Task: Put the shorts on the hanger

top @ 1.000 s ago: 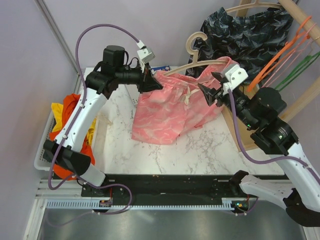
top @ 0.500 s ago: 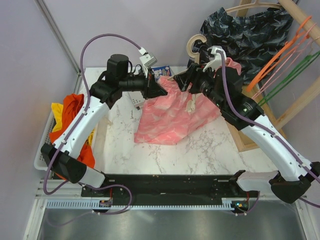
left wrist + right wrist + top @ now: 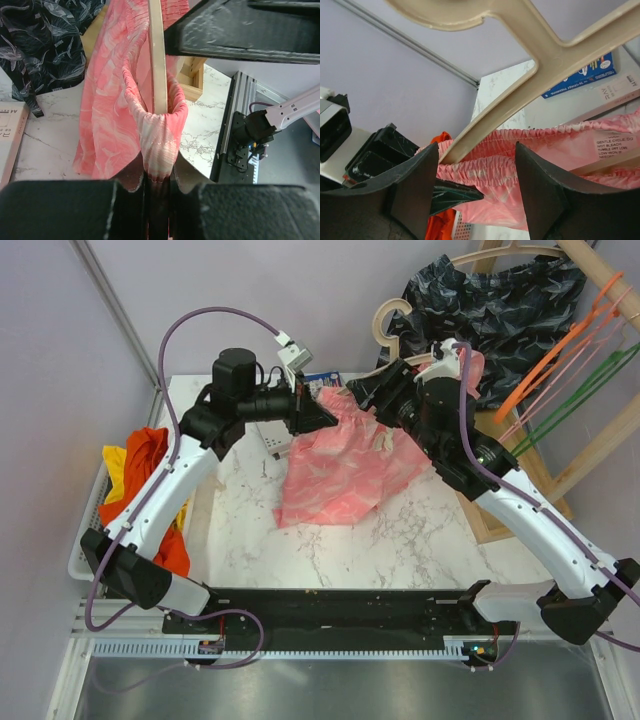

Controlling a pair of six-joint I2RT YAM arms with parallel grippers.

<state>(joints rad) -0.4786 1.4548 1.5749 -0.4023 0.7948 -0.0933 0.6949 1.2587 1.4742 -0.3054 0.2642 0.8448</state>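
Overhead camera looks down; wrist cameras close (sharing shorts [image 3: 340,465]).

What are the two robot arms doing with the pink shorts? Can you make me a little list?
shorts: pink, waistband over one hanger arm, rest hanging down
hanger: beige, one arm inside the waistband
left jaws: shut on the waistband
right jaws: open, hanger arm seen between them
table: white marble
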